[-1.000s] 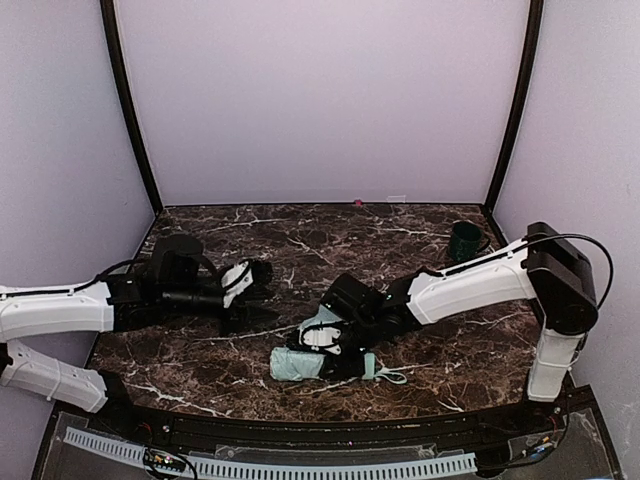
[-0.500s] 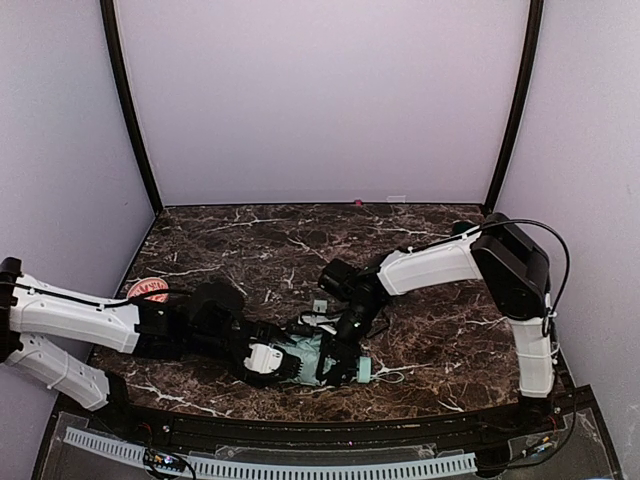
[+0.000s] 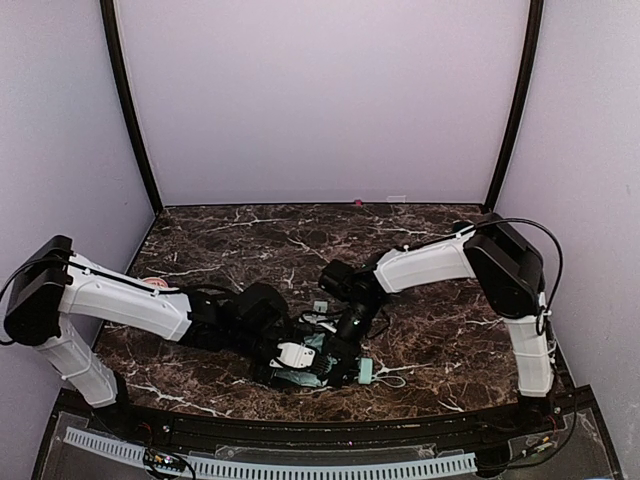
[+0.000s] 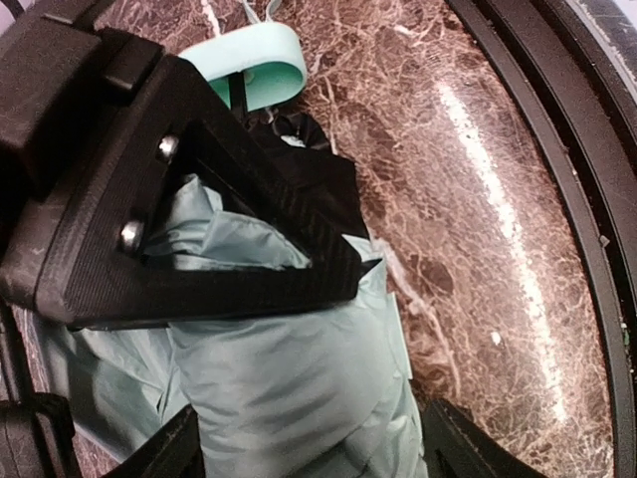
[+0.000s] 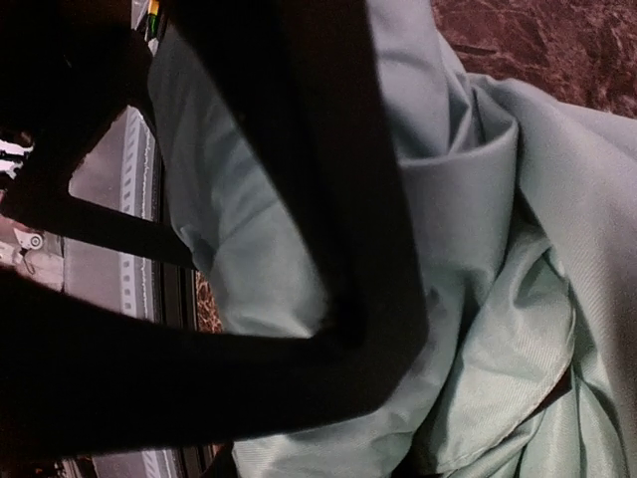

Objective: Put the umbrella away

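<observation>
Dark marble desk [image 3: 430,330], black rail [image 4: 567,199] along its near edge. A reddish round item [image 3: 150,287] sits by the left edge, half hidden behind the left arm. The umbrella [image 4: 289,388] lies folded at the middle of the near edge, mint handle [image 3: 365,370] toward the right edge. The right hand [image 3: 336,354] is clenched on the canopy fabric, one finger lying across the bundle just ahead of the left hand [image 3: 293,358]. The left hand is released, its fingers spread on either side of the fabric.
</observation>
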`<state>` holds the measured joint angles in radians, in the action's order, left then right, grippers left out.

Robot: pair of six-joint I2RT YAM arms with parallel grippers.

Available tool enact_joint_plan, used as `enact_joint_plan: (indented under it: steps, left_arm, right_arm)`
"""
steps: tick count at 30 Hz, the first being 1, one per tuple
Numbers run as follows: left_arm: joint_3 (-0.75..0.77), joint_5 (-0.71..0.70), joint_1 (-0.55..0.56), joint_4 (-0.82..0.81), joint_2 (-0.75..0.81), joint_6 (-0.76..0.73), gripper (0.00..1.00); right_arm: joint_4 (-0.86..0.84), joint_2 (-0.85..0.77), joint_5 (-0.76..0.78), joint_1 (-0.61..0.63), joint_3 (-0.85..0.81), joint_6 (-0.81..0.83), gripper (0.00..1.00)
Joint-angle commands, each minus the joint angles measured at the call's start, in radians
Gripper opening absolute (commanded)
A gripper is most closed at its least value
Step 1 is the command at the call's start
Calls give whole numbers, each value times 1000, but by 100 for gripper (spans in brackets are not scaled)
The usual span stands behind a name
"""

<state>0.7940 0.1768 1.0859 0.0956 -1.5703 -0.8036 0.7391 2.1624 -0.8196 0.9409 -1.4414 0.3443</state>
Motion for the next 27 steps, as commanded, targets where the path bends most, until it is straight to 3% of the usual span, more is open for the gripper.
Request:
enact_joint_plan:
  steps: [1,7,11,17,23,27]
  left_arm:
    - [41,-8,6,221,-144,43,73]
    - [116,-35,6,358,-266,41,56]
    - [133,0,5,388,-283,55,33]
    - [146,140,-15,433,-305,109,22]
    - [283,337,-92,576,-434,209,15]
    - [353,418,-136,643,-504,248,11]
  right_arm:
    - [93,45,163,-29,23,-75,23]
    - [-38,-72,170,-102,35,-163,43]
    - [-103,-168,165,-160,49,-217,51]
    - [-137,-389,307,-215,122,-211,54]
    - [-456,-777,525,-181,444,-265,55]
    - [-621,-947,696,-20,644,-202,55]
